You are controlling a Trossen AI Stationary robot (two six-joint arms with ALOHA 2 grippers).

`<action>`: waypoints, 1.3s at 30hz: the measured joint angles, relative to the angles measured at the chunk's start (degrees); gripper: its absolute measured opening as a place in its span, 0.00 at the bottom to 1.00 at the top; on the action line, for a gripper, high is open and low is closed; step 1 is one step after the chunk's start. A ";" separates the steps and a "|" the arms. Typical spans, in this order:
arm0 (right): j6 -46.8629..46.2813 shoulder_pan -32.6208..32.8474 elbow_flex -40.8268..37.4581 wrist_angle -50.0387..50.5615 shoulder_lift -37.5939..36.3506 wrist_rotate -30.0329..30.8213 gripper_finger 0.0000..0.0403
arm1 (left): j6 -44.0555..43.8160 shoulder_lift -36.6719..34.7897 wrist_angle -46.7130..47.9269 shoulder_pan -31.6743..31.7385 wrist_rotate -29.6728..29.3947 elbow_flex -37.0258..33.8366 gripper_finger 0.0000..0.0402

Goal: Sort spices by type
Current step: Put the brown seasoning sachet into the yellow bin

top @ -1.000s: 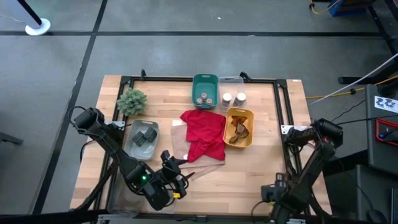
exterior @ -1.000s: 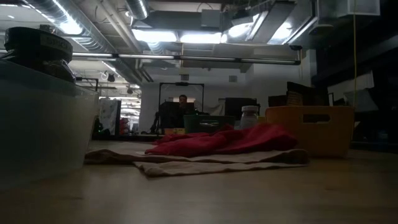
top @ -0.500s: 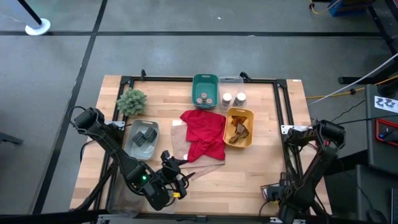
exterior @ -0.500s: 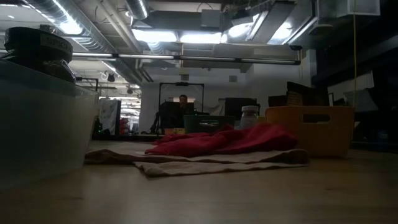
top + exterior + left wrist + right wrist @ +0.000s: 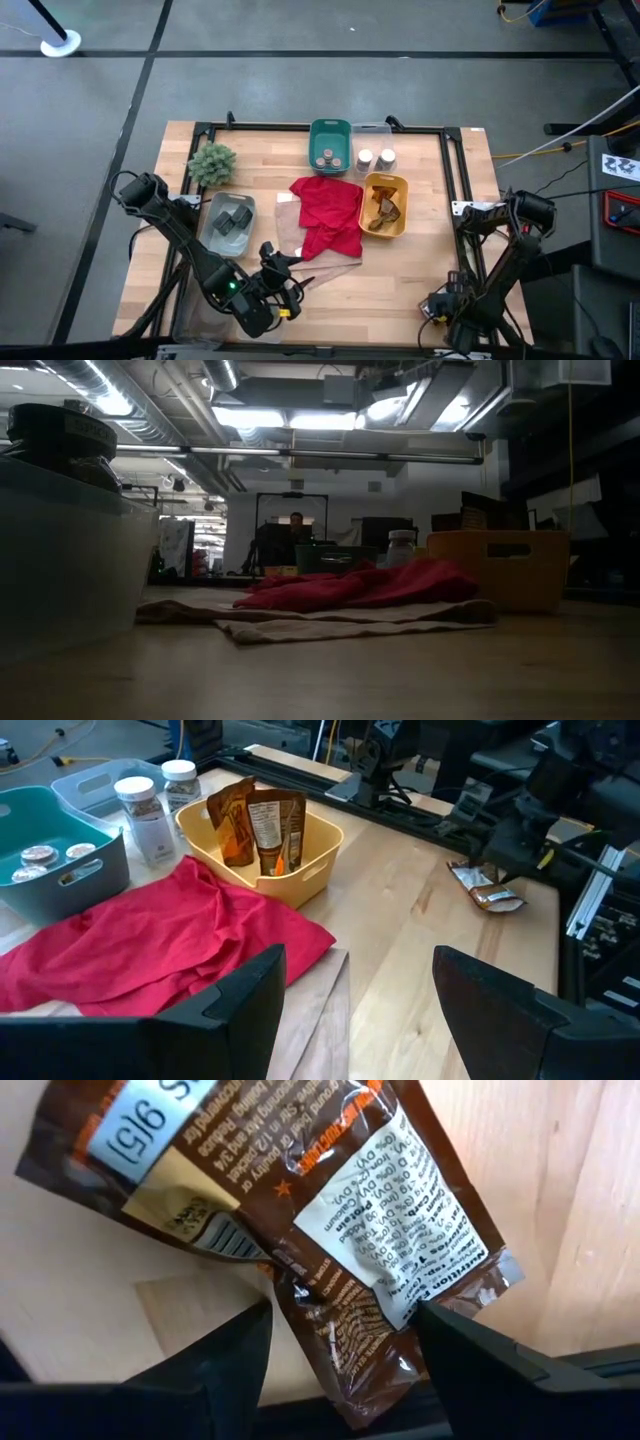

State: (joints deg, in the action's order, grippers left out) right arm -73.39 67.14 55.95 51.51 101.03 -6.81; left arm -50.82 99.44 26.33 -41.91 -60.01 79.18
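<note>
A crumpled brown foil packet (image 5: 330, 1210) lies flat on the wood near the table's front right corner, also in the left wrist view (image 5: 486, 890). My right gripper (image 5: 343, 1325) points down just above it, open, one finger on either side of the packet's lower end; whether they touch it, I cannot tell. My left gripper (image 5: 360, 1020) hovers open near the front left, over the tan cloth (image 5: 300, 255), with nothing between its fingers. More packets stand in the yellow bin (image 5: 403, 190). Tan-lidded jars sit in the teal bin (image 5: 330, 128), white-lidded jars (image 5: 375, 158) in a clear bin, grey tins (image 5: 232, 220) in another.
A red cloth (image 5: 328, 215) lies crumpled mid-table on the tan cloth. A small green plant (image 5: 212, 162) stands at the far left. A black frame rail (image 5: 462, 180) runs along the table's right side. Bare wood lies between the yellow bin and the loose packet.
My right gripper has sunk toward the table at the front right corner, staying open. Everything else on the table has stayed where it was.
</note>
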 joint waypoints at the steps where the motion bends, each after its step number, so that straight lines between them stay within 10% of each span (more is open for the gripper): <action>1: 0.40 0.04 0.02 -0.04 0.02 0.44 0.63 | -0.04 0.00 0.00 0.03 0.00 0.00 0.59; 39: 11.72 -3.09 7.19 -3.19 0.82 14.24 0.63 | 0.25 0.02 -0.04 0.76 0.00 0.00 0.59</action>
State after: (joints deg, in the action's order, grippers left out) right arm -61.68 64.04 63.13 48.32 101.85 7.43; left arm -50.57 99.46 26.28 -41.15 -60.01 79.18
